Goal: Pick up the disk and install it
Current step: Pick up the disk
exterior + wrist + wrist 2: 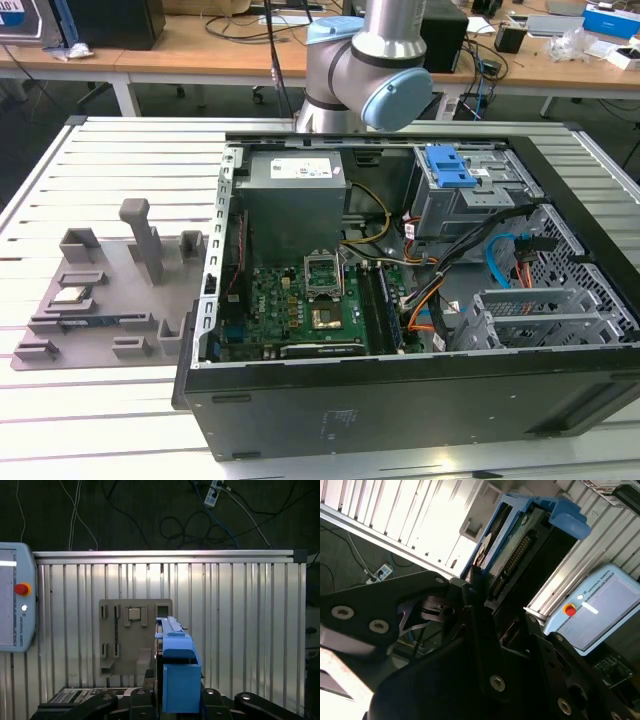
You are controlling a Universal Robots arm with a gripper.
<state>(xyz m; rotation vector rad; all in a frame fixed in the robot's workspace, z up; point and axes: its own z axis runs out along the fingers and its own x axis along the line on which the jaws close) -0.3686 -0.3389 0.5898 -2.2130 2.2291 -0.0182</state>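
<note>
The disk (177,672), a silver drive in a bright blue carrier frame, is held edge-on between the black fingers of my gripper (176,700), which is shut on it. In the second wrist view the disk (512,545) shows its metal side, connector row and blue frame tab, sticking out past my gripper (502,602). I hang high above the slatted metal table (240,630), with the grey fixture plate (135,630) below the disk. The arm's base joint (360,65) stands behind the open computer case (400,300).
Inside the case are a grey drive cage with a blue latch (448,165), the power supply (295,200), the motherboard (300,310) and loose cables (500,260). The fixture plate (110,290) carries a small silver chip (70,295). A teach pendant (15,600) lies on the table.
</note>
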